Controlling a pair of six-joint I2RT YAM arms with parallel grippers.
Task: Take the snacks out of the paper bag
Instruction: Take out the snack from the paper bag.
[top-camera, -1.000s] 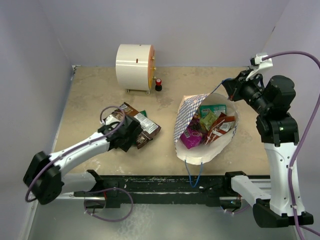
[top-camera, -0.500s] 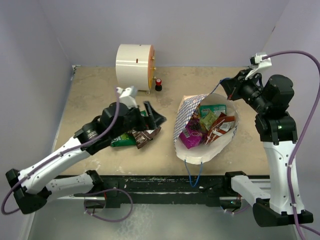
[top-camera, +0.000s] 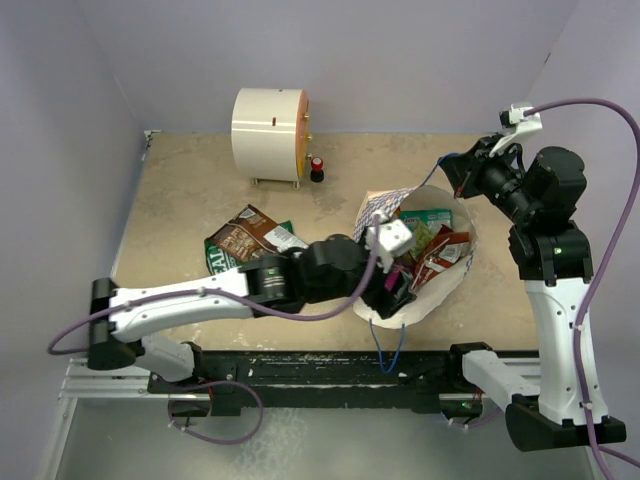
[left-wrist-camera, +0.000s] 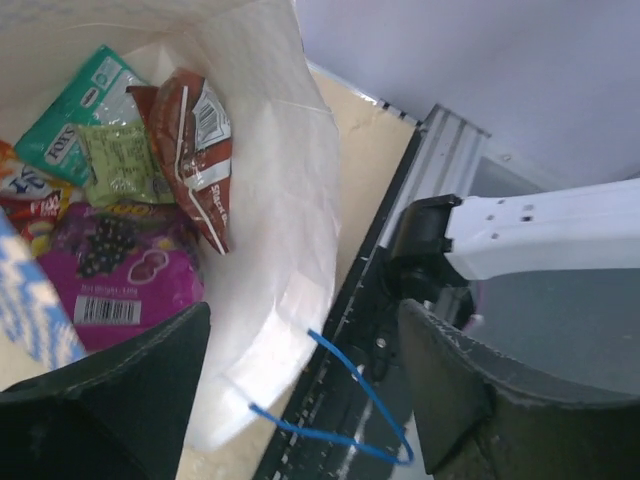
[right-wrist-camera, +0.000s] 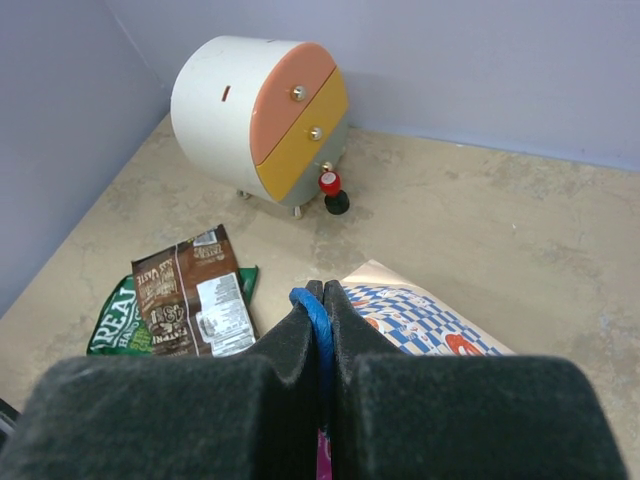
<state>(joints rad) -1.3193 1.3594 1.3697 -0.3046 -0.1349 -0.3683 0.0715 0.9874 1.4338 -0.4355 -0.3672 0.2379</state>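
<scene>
The paper bag (top-camera: 446, 284) lies open on the table, its checkered flap (right-wrist-camera: 420, 318) raised. Inside it I see snacks: a purple packet (left-wrist-camera: 112, 272), a brown-red one (left-wrist-camera: 196, 152), a light green one (left-wrist-camera: 126, 166) and a teal one (left-wrist-camera: 68, 112). A brown packet (top-camera: 243, 236) and a green packet (top-camera: 214, 257) lie on the table left of the bag. My left gripper (top-camera: 391, 291) hangs open over the bag's near rim (left-wrist-camera: 290, 230), holding nothing. High at the bag's far side, my right gripper (right-wrist-camera: 323, 293) is shut on the blue cord handle (right-wrist-camera: 316, 318).
A white drum (top-camera: 270, 121) with an orange and yellow front stands at the back, a small red-capped bottle (top-camera: 317, 167) beside it. The bag's other blue handle (left-wrist-camera: 362, 400) hangs over the black rail (top-camera: 320, 368) at the table's near edge.
My left arm has swung right, from the packets lying on the table to the bag's mouth, its jaws open. The right gripper has kept still on the handle.
</scene>
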